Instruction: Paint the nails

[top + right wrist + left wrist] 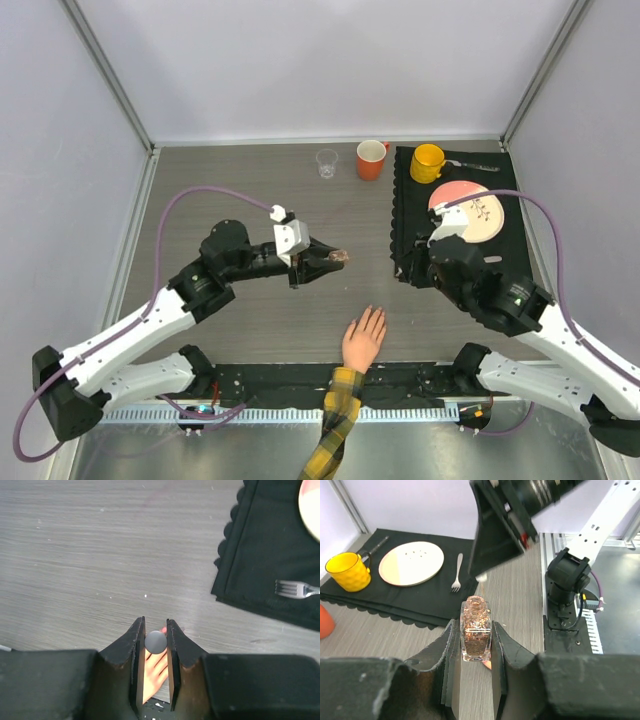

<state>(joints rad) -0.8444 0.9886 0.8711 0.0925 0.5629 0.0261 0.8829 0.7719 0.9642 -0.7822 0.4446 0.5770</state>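
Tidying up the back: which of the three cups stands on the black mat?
The yellow mug: it alone stands on the black mat. The orange mug and the clear glass stand on the bare tabletop.

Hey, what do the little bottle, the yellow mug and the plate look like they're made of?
Bottle: likely clear glass; glittery copper polish shows through and its edges glint. Yellow mug: glossy, with a textured wall, probably glazed ceramic. Plate: smooth cream-and-pink with a soft sheen, ceramic or melamine; cannot tell which.
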